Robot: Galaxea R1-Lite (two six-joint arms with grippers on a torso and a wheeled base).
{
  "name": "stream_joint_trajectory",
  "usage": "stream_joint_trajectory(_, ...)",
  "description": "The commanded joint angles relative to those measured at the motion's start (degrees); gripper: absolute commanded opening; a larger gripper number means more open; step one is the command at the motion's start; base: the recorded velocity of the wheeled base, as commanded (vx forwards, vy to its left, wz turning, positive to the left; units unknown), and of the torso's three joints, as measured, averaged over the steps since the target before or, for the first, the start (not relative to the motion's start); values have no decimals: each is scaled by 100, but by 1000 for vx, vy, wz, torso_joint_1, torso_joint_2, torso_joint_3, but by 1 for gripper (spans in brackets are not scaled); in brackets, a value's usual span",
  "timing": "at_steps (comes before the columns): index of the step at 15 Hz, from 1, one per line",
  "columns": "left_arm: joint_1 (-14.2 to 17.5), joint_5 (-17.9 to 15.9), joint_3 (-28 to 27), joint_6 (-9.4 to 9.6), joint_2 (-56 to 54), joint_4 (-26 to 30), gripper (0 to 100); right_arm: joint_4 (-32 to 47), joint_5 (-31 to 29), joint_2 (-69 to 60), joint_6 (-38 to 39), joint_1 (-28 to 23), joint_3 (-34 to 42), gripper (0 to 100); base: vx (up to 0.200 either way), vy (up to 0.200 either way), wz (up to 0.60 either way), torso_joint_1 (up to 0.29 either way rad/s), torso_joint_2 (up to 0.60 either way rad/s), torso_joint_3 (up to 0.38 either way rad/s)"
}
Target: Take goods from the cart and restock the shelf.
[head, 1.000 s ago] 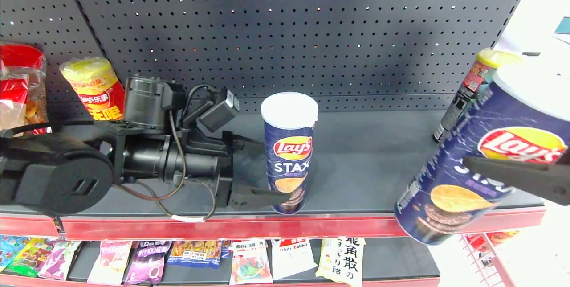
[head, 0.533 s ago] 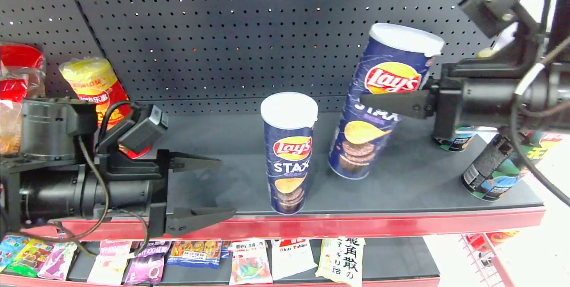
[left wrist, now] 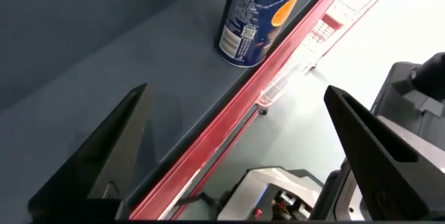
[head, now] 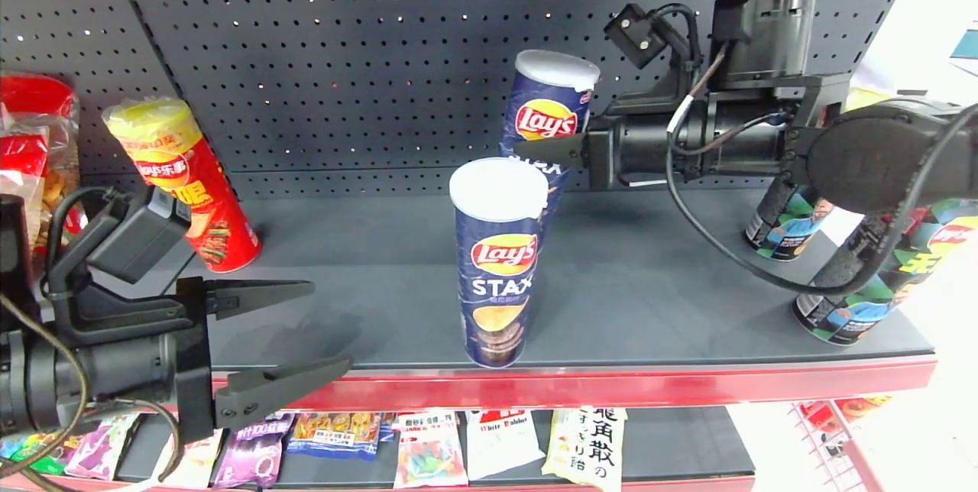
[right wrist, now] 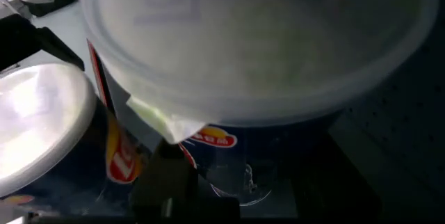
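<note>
A dark blue chips can point(head: 497, 261) with a white lid stands upright near the front edge of the grey shelf point(head: 657, 286). Behind it, my right gripper point(head: 546, 147) is shut on a second blue chips can point(head: 547, 108), tilted slightly, close to the pegboard. The right wrist view looks down on that held can's lid point(right wrist: 257, 43), with the standing can's lid point(right wrist: 38, 123) beside it. My left gripper point(head: 294, 330) stands open and empty at the shelf's front left edge. In the left wrist view the standing can point(left wrist: 257, 15) shows beyond the open gripper point(left wrist: 236, 151).
A red chips can point(head: 183, 175) leans at the back left, with red snack bags point(head: 30, 140) at the far left. Green and black cans point(head: 848, 293) stand at the right end. The lower shelf holds several snack packets point(head: 428, 446). The red shelf lip point(head: 611, 385) runs along the front.
My right gripper has carried the blue can from the right, leftward and back behind the standing can. My left gripper has pulled away from the standing can, leftward and down, open.
</note>
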Motion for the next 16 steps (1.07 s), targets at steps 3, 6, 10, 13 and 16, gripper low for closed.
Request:
stream_joint_trajectory(3, 16, 4, 0, -3, -105, -5, 100, 8, 62, 634, -50, -16, -578, 0, 0, 0, 0, 0, 0, 0)
stream_joint_trajectory(6, 16, 4, -18, -3, -158, -5, 100, 52, 62, 634, -243, -113, -534, 0, 0, 0, 0, 0, 0, 0)
stream_joint_trajectory(10, 16, 4, 9, -3, -167, -5, 100, 157, 62, 564, -437, -210, -420, 0, 0, 0, 0, 0, 0, 0)
stream_joint_trajectory(13, 16, 4, 9, -3, -158, -5, 100, 175, 71, 546, -472, -210, -359, 0, 0, 0, 0, 0, 0, 0)
stream_joint_trajectory(16, 16, 4, 9, -3, -149, 4, 100, 175, 62, 537, -524, -183, -183, 0, 0, 0, 0, 0, 0, 0)
